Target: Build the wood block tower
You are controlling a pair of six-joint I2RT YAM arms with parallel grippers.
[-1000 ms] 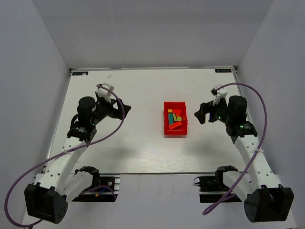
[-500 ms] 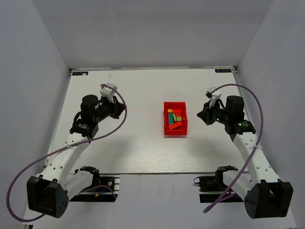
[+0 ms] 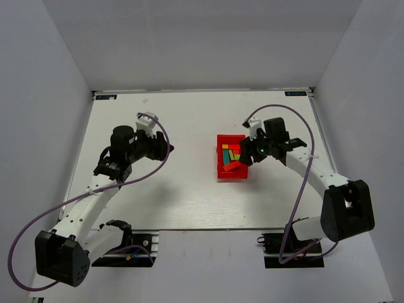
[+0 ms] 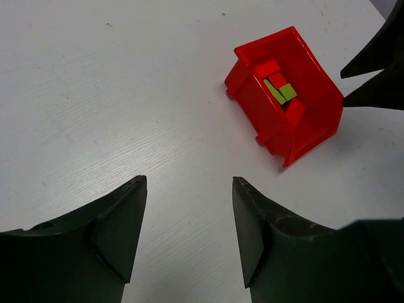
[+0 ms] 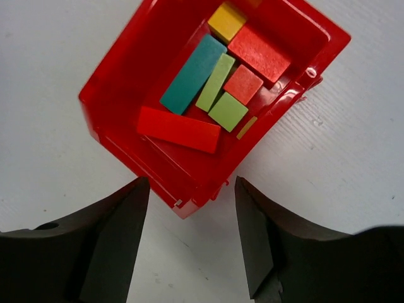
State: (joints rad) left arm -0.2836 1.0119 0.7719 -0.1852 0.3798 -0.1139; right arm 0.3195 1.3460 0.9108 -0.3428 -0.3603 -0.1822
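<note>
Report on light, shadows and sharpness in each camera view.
Top external: even, soft light, faint shadows on the table, all sharp. Left wrist: red bin crisp, left gripper nearly black. Right wrist: blocks sharp and bright, right gripper dark, little detail.

**Wood blocks, loose and unstacked**

The wood blocks (image 5: pixel 218 76) lie flat on the floor of a red bin (image 5: pixel 120 69), and no tower is built yet. A yellow cube (image 5: pixel 227 22) sits at one end with a red slab (image 5: pixel 259 53) beside it. A teal bar (image 5: pixel 192 74) and a lime green bar (image 5: pixel 211 88) run parallel (touching along their long sides). Next to them are a small red cube (image 5: pixel 243 84) and a lime green square (image 5: pixel 228 112). An orange-red bar (image 5: pixel 178 129) lies crosswise at the opposite end.
</note>
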